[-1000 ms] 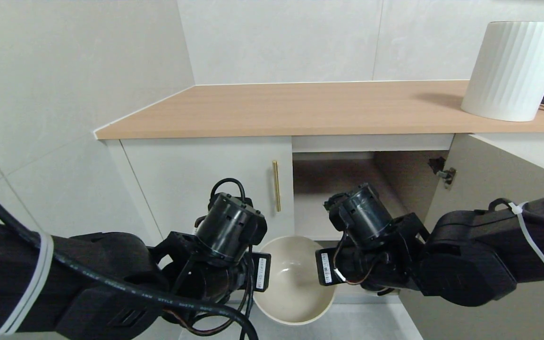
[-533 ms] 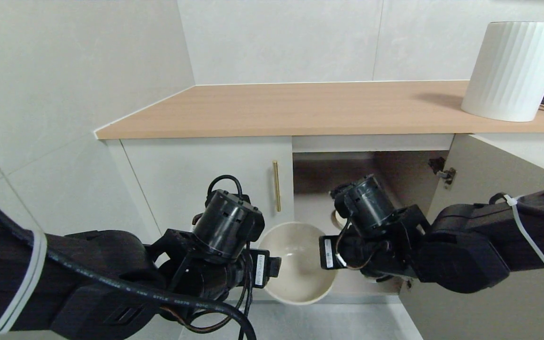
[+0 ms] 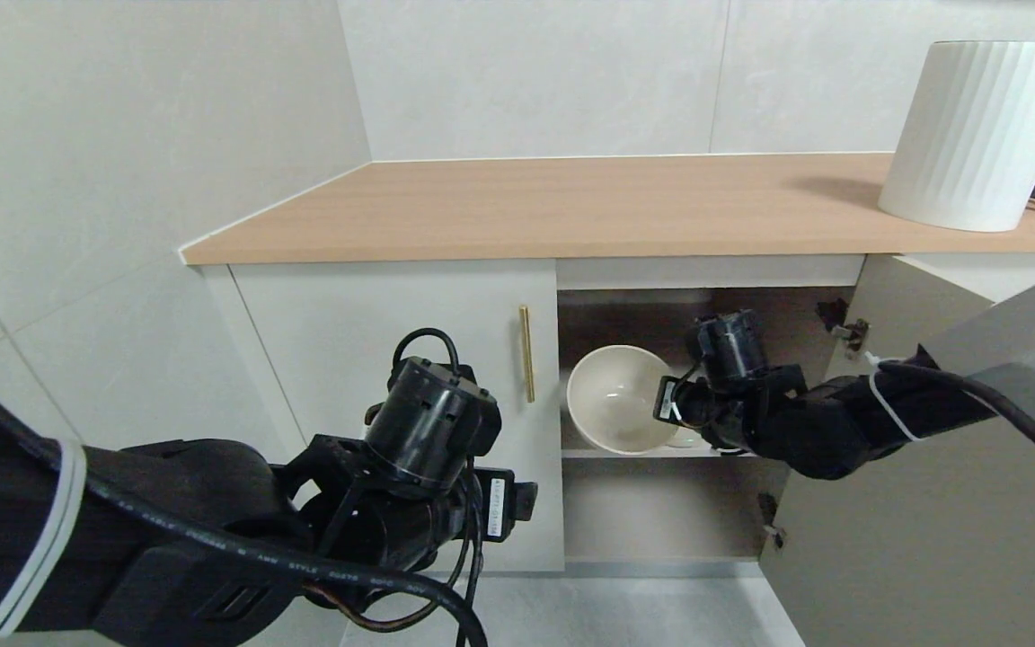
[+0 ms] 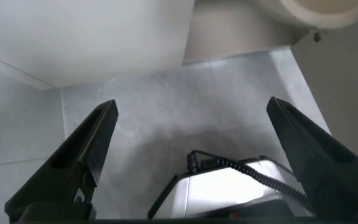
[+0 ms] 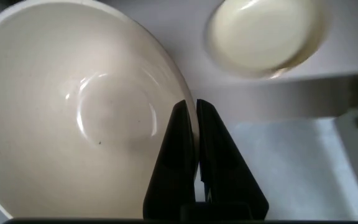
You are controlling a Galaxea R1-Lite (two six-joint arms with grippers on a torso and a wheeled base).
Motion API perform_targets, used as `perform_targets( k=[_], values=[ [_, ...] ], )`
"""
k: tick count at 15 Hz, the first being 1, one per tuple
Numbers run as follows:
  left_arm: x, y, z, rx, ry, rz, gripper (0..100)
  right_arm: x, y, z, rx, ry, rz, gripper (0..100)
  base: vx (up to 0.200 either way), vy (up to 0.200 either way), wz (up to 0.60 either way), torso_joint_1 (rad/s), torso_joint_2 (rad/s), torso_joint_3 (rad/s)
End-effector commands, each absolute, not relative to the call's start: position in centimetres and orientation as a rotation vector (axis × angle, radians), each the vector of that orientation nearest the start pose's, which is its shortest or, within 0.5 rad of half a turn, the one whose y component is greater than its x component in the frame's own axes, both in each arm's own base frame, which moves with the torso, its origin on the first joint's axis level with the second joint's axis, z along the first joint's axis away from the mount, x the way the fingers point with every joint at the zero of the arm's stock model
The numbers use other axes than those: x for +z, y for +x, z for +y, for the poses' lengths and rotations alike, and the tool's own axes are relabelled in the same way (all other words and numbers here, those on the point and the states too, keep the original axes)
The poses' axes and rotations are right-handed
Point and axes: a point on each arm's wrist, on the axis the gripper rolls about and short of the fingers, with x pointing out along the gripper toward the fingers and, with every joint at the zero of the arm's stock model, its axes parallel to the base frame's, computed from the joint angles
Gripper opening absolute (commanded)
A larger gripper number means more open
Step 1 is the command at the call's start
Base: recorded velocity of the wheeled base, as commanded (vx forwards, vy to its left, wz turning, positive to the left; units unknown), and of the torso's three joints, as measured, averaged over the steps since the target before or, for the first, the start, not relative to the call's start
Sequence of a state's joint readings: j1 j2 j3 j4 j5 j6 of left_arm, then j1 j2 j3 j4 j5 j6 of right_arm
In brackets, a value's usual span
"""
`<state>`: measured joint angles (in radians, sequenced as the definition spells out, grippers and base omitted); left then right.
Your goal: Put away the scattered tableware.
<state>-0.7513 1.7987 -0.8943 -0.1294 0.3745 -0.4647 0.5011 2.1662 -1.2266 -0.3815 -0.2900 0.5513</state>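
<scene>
At cabinet shelf (image 5: 347,31), right fingers (image 5: 179,155) clamp bowl (image 3: 616,400) rim; left fingers (image 4: 86,155) splayed, empty.

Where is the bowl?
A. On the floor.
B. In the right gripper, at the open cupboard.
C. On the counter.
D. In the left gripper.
B: the right gripper is shut on the rim of the bowl and holds it in the opening of the cupboard.
</scene>
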Motion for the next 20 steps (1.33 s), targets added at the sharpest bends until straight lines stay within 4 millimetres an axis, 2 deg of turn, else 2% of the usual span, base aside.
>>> perform_targets(
  k=[1,4,8,10,12,20],
  values=[
    [13.1,23.0,-20.4,-0.195,-0.029,0.718,100,7.5,39.7,17.6,-0.025,0.335,0.568,0,0.0,0.0,0.0,0.0,0.0,0.0],
    [13.1,23.0,-20.4,-0.193,-0.026,0.717,100,6.7,41.8,15.9,-0.094,0.367,0.545,0,0.0,0.0,0.0,0.0,0.0,0.0],
    [13.1,23.0,-20.4,-0.19,-0.026,0.714,100,4.8,44.8,13.4,-0.177,0.397,0.526,0,0.0,0.0,0.0,0.0,0.0,0.0],
    [13.1,23.0,-20.4,-0.19,-0.026,0.715,100,4.5,45.2,13.0,-0.187,0.397,0.525,0,0.0,0.0,0.0,0.0,0.0,0.0],
    [13.1,23.1,-20.3,-0.188,-0.028,0.716,100,2.4,46.9,12.1,-0.231,0.397,0.524,0,0.0,0.0,0.0,0.0,0.0,0.0],
    [12.9,23.2,-20.3,-0.181,-0.026,0.72,100,1.6,47.8,11.5,-0.249,0.396,0.517,0,0.0,0.0,0.0,0.0,0.0,0.0]
  ],
)
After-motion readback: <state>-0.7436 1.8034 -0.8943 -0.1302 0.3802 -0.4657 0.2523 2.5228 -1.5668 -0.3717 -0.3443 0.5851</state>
